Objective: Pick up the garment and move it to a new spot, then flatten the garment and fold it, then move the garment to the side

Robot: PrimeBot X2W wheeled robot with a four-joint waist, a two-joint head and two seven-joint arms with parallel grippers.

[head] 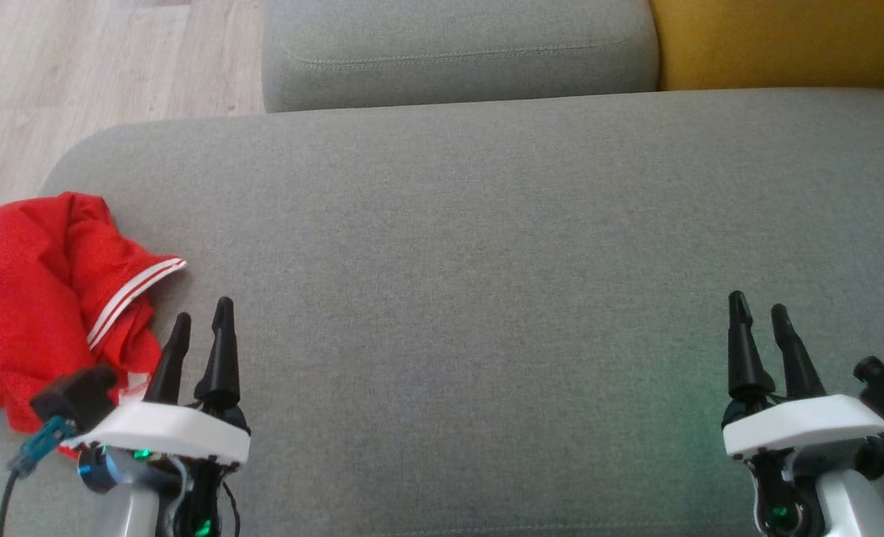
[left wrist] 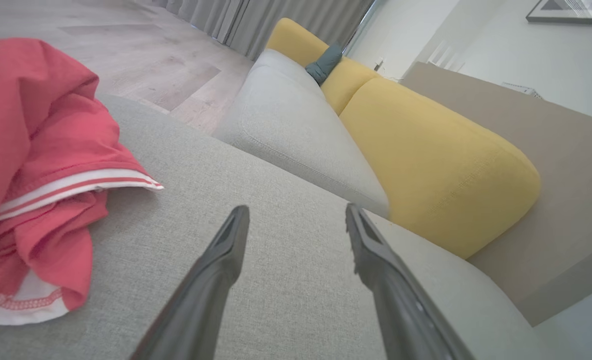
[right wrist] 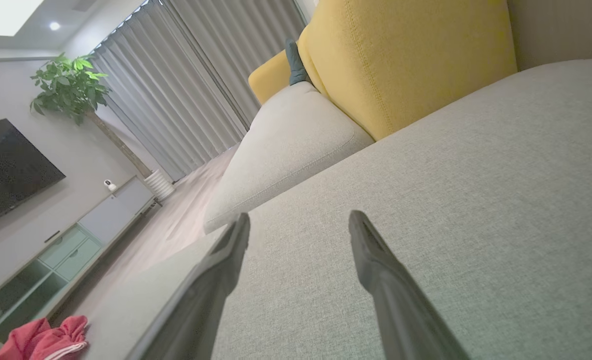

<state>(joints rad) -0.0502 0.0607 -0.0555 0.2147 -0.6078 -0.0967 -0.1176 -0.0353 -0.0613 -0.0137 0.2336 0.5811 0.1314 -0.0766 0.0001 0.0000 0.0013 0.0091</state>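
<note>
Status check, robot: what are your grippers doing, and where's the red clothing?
Left gripper, right gripper: open, empty. Crumpled red mesh garment with white stripes on grey fabric sofa cushion, beside left gripper, untouched. Nothing between them.

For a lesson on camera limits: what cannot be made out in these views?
1. Head view: the red garment is cut off by the left edge, and the left gripper's mount hides its near corner.
2. Left wrist view: it is crumpled, so shirt or shorts is unclear.
3. Right wrist view: it is small, cut by the bottom edge.
4. Left wrist view: the teal thing by the yellow cushion is too small to name.
</note>
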